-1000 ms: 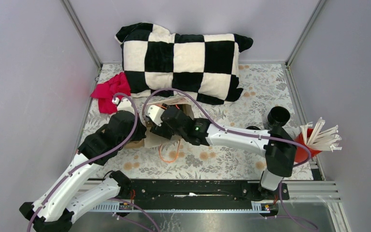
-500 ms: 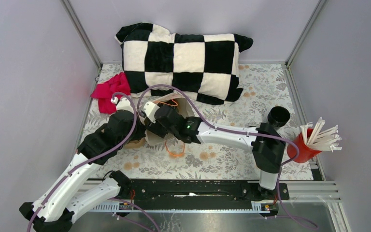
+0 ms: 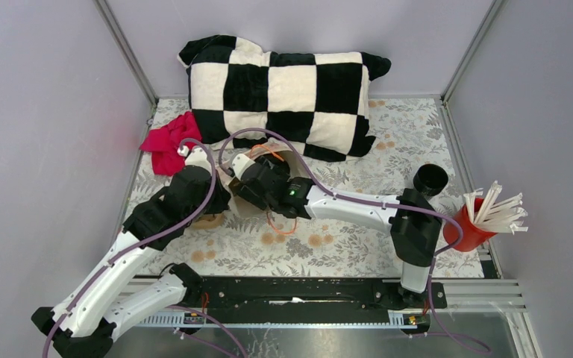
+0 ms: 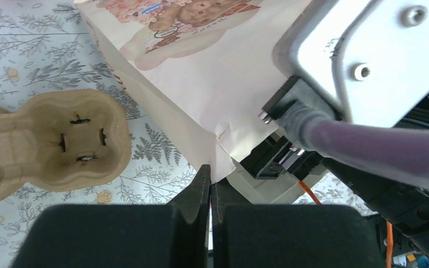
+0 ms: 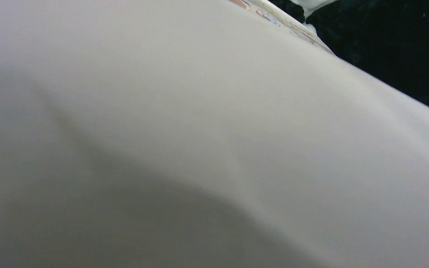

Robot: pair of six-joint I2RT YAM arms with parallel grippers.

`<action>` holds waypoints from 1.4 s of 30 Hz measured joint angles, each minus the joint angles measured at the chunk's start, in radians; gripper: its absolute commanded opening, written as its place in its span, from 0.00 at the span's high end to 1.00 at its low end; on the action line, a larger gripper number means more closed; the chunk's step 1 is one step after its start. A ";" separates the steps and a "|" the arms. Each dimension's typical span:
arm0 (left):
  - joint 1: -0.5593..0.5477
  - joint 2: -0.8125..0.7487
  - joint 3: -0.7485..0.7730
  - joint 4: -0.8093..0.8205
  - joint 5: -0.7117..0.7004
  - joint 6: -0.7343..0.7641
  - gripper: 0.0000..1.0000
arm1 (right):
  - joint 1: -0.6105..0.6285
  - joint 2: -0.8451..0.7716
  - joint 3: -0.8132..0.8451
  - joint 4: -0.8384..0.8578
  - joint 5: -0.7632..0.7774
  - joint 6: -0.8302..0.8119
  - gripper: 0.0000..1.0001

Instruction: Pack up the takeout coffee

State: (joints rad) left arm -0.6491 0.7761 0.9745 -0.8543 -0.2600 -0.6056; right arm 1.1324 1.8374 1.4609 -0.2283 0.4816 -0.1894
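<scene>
Over the past second, the right gripper (image 3: 351,209) has dropped a little, well to the left of the black takeout cup (image 3: 430,179), which stands at the right of the floral table (image 3: 343,250), just left of the red cup (image 3: 466,231) of white straws. At centre left, the left gripper (image 4: 209,181) is pinched closed on a corner fold of the printed paper bag (image 4: 201,84), with the brown cup carrier (image 4: 50,142) lying just beside it. Bag paper fills the right wrist view, so how far the right gripper is open cannot be told.
</scene>
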 measured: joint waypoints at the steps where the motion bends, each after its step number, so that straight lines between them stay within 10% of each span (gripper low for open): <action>1: 0.000 0.006 0.005 0.000 0.011 0.005 1.00 | -0.002 -0.004 0.001 -0.015 -0.002 0.000 0.86; 32: 0.003 0.010 0.046 -0.064 0.114 0.022 1.00 | -0.017 0.097 0.269 -0.356 -0.259 0.146 0.72; 42: 0.005 0.009 0.046 -0.069 0.078 0.033 1.00 | -0.018 0.119 0.265 -0.271 -0.246 0.148 0.45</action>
State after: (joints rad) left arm -0.6441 0.7853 1.0206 -0.9230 -0.1822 -0.5724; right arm 1.1145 1.9568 1.7260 -0.4995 0.2352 -0.0414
